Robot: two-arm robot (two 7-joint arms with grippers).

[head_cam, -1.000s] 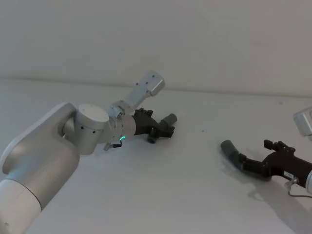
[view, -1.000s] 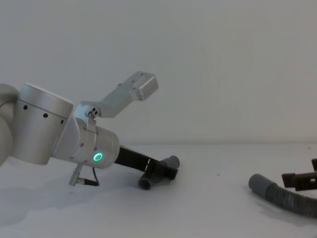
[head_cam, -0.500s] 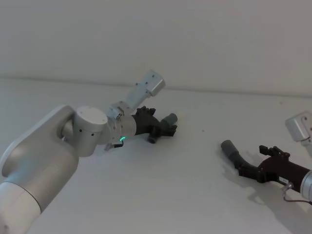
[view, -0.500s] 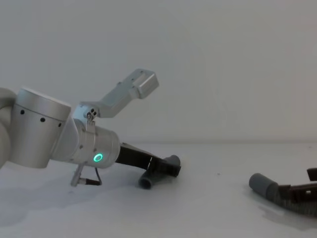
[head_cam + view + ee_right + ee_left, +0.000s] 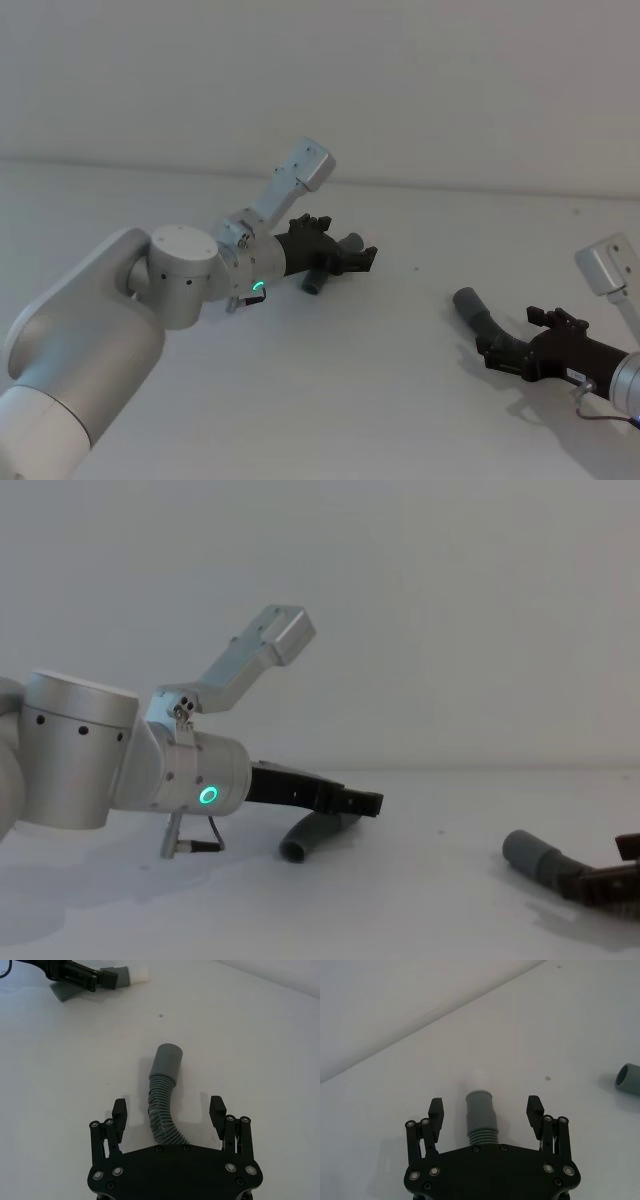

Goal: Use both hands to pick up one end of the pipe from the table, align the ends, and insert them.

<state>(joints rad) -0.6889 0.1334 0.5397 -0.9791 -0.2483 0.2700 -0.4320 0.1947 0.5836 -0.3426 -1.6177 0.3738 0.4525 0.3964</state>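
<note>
Two pieces, neither held | left gripper [image 5: 485, 1106] wide open astride short elbow [image 5: 481, 1127], narrow cuff [image 5: 479, 1102] pointing right | right gripper [image 5: 168, 1105] wide open astride long hose [image 5: 161, 1105], wide cuff [image 5: 168, 1062] pointing far-left, apparently untouched.

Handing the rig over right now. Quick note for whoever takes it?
Left gripper: jaws open, straddling the short elbow piece, not clamped.
Right gripper: jaws open either side of the long hose, just behind its cuff, not clamped.
Both pieces lie apart on the table, elbow to the left, hose to the right.
Done: both grippers placed for a grasp.
Left: close both, lift, align the cuffs, insert.
</note>
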